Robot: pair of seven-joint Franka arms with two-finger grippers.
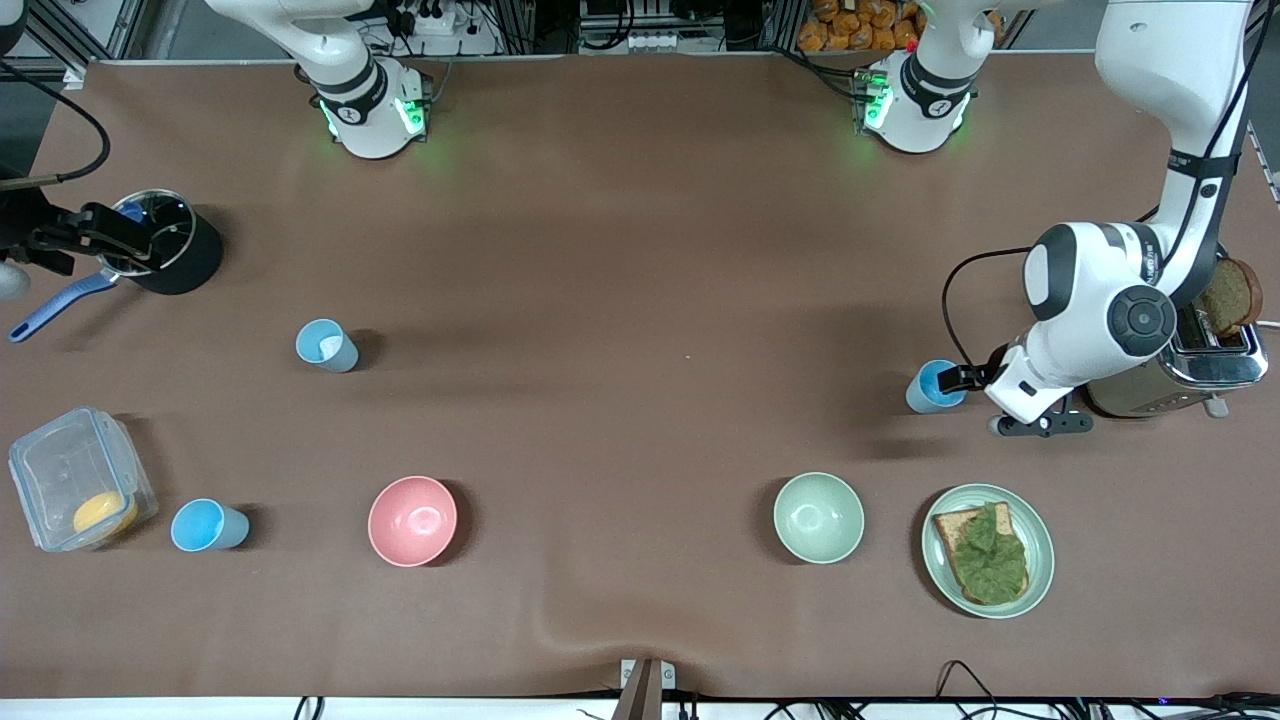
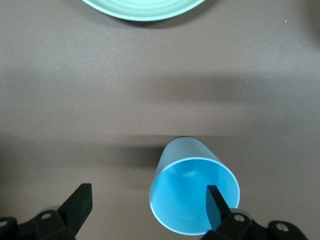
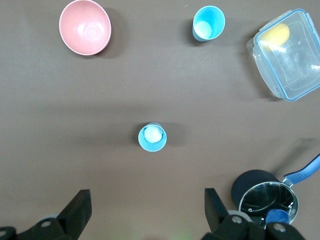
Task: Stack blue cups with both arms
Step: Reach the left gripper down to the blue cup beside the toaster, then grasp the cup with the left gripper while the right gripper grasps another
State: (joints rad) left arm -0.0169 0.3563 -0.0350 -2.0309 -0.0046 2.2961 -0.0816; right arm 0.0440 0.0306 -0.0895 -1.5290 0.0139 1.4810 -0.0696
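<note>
Three blue cups stand upright on the brown table. One blue cup (image 1: 935,386) (image 2: 195,195), bright blue inside, stands beside the toaster. My left gripper (image 1: 972,392) (image 2: 148,205) is low and open at it, with one fingertip (image 2: 215,202) over its mouth and the other over bare table. A second cup (image 1: 327,346) (image 3: 152,137), with a white patch inside, stands toward the right arm's end. The third cup (image 1: 208,525) (image 3: 208,23) stands beside the clear container. My right gripper (image 1: 140,250) (image 3: 147,215) hangs open and empty, high over the black pot.
A pink bowl (image 1: 412,520) (image 3: 85,27) and a green bowl (image 1: 818,517) sit near the front camera. Beside the green bowl is a green plate (image 1: 1042,545) (image 2: 145,7) with toast. A toaster (image 1: 1210,360), a black pot (image 1: 165,245) (image 3: 265,200) and a clear container (image 1: 75,480) (image 3: 287,55) stand at the table's ends.
</note>
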